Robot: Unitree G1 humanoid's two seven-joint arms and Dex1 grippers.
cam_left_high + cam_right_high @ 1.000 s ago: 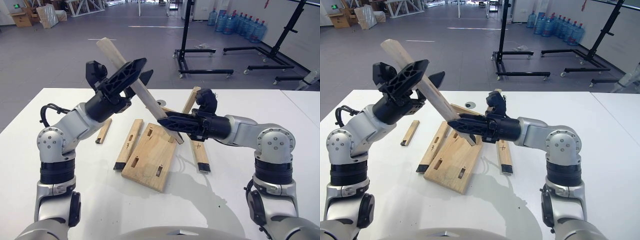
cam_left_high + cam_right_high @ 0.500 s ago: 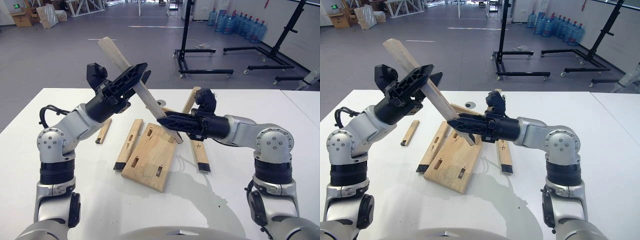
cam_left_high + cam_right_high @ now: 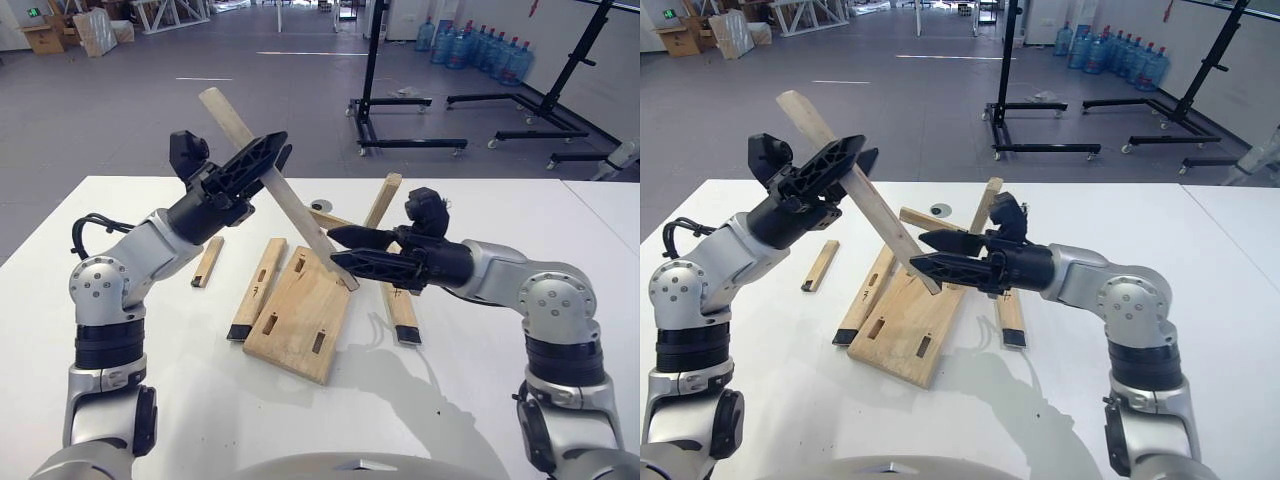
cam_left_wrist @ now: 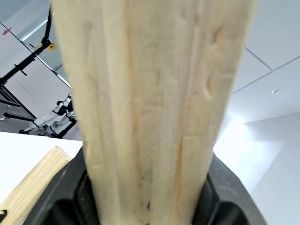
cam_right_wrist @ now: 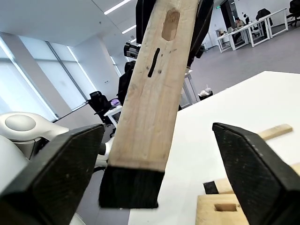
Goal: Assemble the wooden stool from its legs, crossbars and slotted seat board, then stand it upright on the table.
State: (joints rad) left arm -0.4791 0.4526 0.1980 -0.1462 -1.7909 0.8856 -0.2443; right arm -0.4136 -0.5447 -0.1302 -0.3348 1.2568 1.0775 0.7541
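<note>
The stretch of the held leg (image 3: 300, 218) that passed through the left claw (image 3: 262, 160) was hidden by the black fingers, and the pale pieces (image 3: 384, 198) behind the right arm were partly covered, so their number could not be made out. The left claw was seen pressed onto this leg about halfway along, its fingers (image 4: 65, 187) clamped against the flat, grained wood in the left wrist view. The leg was held tilted above the bench (image 3: 180, 400), upper end raised toward the left side, lower end capped in black (image 5: 131, 187) and poised at the far right corner of the slotted seat board (image 3: 300, 315); whether the cap touched the board could not be judged. The right claw (image 3: 331, 247) was spread wide, one finger on either side of the leg's lower end, and in the right wrist view its fingers (image 5: 51, 173) stood apart from the wood, pinching nothing. The seat board lay flat, a light rectangular slab cut with small rectangular slots. A long leg (image 3: 258, 288) lay just beside its left edge, a short crossbar (image 3: 208, 262) lay further left, and another black-tipped leg (image 3: 403, 312) lay to the right, partly under the right claw.
</note>
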